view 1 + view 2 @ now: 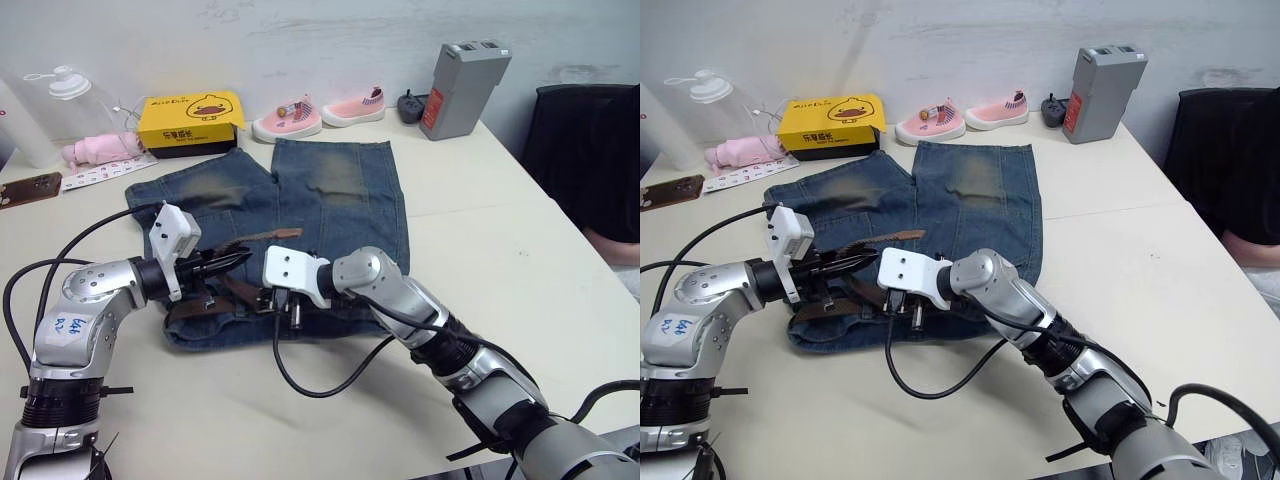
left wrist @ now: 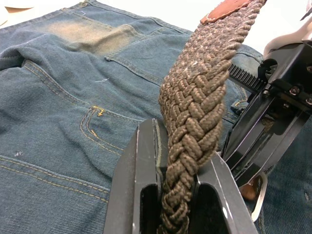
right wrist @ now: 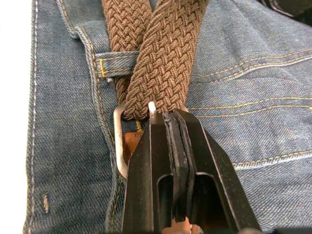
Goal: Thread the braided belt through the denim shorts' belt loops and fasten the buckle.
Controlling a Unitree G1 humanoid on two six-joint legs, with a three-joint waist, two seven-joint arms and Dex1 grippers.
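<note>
A cream table point(image 1: 520, 260) filled most of the frame. A pale, scuffed wall point(image 1: 300, 40) ran along the top. A black chair point(image 1: 570, 140) stood at upper right, off the table's far corner. Light was even and soft, without hard shadows.

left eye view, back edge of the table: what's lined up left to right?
Clear pump bottle → pink cloth bundle → yellow duck box → left pink shoe → right pink shoe → small dark controller → grey battery pack.
</note>
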